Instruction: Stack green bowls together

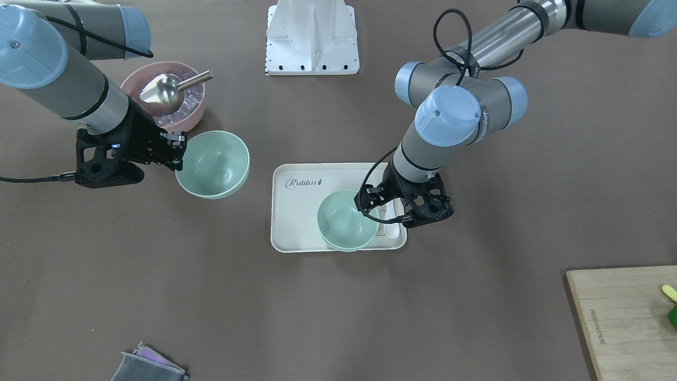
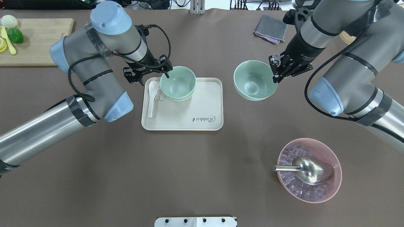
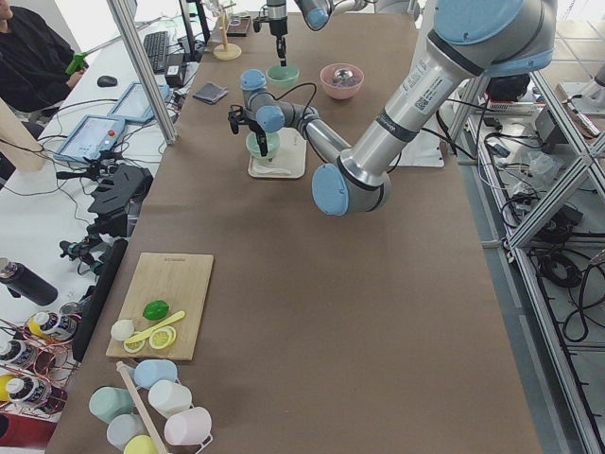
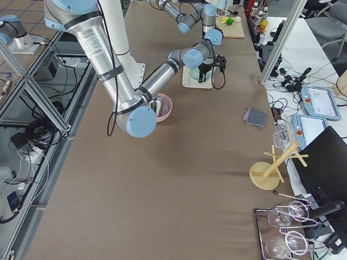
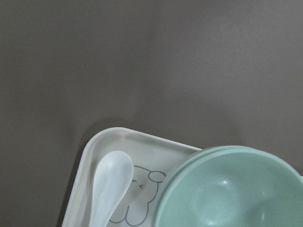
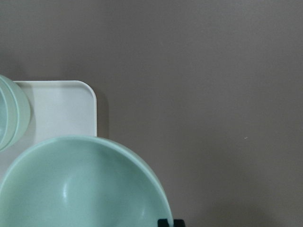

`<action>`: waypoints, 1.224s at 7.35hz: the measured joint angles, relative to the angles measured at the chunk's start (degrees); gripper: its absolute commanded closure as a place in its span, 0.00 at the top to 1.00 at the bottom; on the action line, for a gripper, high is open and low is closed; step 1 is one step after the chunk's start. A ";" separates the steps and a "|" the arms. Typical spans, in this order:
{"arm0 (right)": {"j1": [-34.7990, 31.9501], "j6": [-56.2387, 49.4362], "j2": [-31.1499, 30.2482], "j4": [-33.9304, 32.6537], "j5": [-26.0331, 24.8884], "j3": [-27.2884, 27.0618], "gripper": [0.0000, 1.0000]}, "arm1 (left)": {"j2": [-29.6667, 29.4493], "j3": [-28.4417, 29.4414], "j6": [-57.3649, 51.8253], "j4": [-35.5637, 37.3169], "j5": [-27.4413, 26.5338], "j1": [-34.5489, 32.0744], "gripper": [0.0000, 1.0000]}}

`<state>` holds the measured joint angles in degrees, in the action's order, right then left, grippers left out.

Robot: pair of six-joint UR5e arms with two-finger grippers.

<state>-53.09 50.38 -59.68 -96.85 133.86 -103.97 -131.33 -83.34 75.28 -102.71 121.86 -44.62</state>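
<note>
In the overhead view, left of the middle, my left gripper (image 2: 166, 72) sat at the upper left rim of the two stacked green bowls (image 2: 177, 83). It was not pinching that rim, just open beside it. The stack stood in the upper part of the white tray (image 2: 189, 119), with a white spoon (image 2: 151, 101) lying just beside it on the left. Right of the tray, past a strip of brown table (image 2: 228, 104), was the third green bowl (image 2: 252, 82). My right gripper (image 2: 275, 71) was pinched on its upper right rim, and I judged the bowl was held a little off the table. So the stack lay straight to the left of the held bowl, and the right arm was the one to carry it over. The bowl was round, so it had no long side to line up. The way across looked open, and the pink bowl (image 2: 336, 156) sat well apart at the lower right
</note>
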 measured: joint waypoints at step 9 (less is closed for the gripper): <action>5.62 11.51 25.12 4.07 -4.50 25.24 0.00 | 17.01 -16.65 -20.16 6.13 6.54 -9.85 0.97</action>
<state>-47.46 61.88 -34.56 -92.78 129.36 -78.72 -114.31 -99.99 55.12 -96.58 128.40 -54.47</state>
